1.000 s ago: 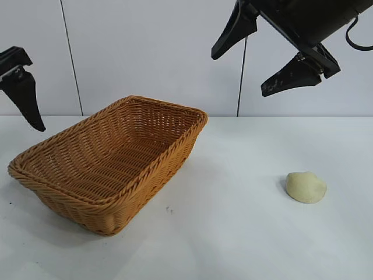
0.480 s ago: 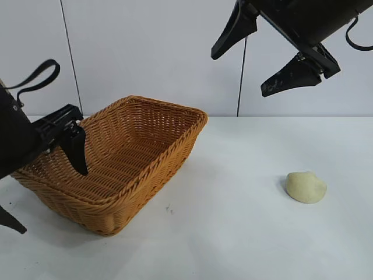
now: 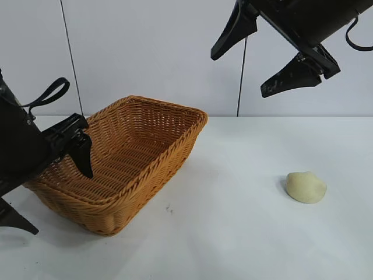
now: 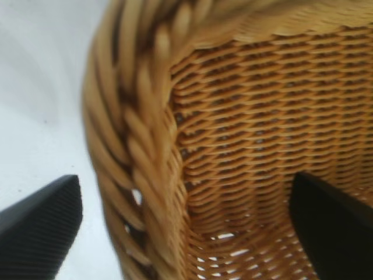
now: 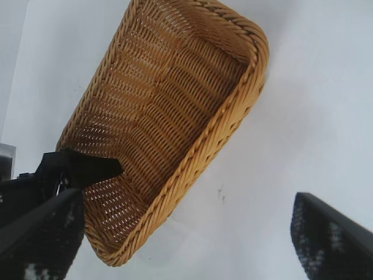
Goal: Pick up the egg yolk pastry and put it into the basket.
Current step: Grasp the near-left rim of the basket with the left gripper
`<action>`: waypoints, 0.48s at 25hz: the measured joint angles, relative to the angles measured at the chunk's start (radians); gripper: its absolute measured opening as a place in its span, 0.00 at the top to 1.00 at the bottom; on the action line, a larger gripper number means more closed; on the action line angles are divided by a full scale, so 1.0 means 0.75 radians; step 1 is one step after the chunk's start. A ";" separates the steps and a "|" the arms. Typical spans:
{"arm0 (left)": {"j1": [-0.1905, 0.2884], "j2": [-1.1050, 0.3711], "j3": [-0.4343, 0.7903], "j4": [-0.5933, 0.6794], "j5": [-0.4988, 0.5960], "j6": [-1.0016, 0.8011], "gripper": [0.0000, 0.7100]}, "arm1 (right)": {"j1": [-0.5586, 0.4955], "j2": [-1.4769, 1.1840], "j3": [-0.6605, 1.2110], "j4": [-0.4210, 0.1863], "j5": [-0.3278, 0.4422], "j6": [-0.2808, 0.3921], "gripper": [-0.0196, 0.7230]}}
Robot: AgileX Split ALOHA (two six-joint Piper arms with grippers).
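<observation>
White desk (image 3: 245, 233) before pale wall panels, with basket (image 3: 134, 146) at left and egg yolk pastry (image 3: 306, 187) lying well apart at right, left pincer (image 3: 49, 189) spread wide astride basket's near-left rim, grasping nothing, right pincer (image 3: 265, 55) hanging high, spread wide, empty.

The basket (image 3: 137, 153) was woven wicker, orange-brown with a slight sheen, its rim (image 4: 140, 146) braided in thick, rounded strands and its walls ribbed and rough. The egg yolk pastry (image 3: 306, 187) looked matt, smooth and doughy. The table (image 3: 245, 233) was a smooth white surface. The left gripper's fingers (image 4: 41, 224) showed finely textured black plastic.
</observation>
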 joint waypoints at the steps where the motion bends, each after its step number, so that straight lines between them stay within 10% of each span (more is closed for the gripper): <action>1: 0.000 0.004 0.000 0.000 0.000 0.000 0.02 | 0.000 0.000 0.000 0.000 0.000 0.000 0.05; 6: 0.000 0.007 0.000 0.000 0.000 0.002 0.15 | 0.000 0.000 0.000 0.000 0.003 0.000 0.05; 12: 0.000 0.007 0.000 -0.003 0.008 0.002 0.67 | 0.000 0.000 0.000 0.000 0.003 0.000 0.05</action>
